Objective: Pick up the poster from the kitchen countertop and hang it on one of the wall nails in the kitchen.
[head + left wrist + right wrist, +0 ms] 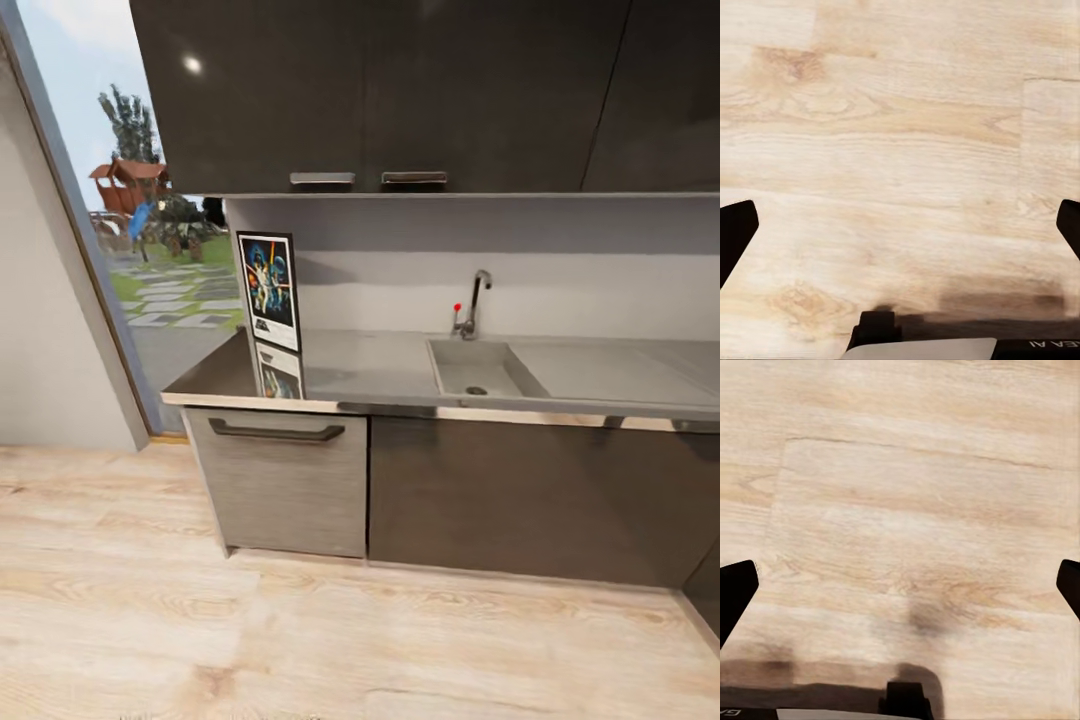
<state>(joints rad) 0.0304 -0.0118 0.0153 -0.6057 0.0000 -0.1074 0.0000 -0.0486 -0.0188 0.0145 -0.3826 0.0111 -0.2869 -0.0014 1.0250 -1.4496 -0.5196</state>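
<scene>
Both grippers, left point(900, 225) & right point(900, 585), spread wide, empty, aimed at floor point(300, 620). Poster point(269, 290) upright on far-left countertop point(380, 365), long axis vertical; prob. left arm nearer.

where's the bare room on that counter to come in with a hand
The widest bare stretch of the countertop lies between the poster and the sink. The drainboard right of the sink is also bare. It is tightest at the left end, where the poster stands upright, and behind the sink by the tap.

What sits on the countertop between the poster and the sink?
Nothing: in the head view the countertop is bare grey surface between the poster and the sink.
</scene>
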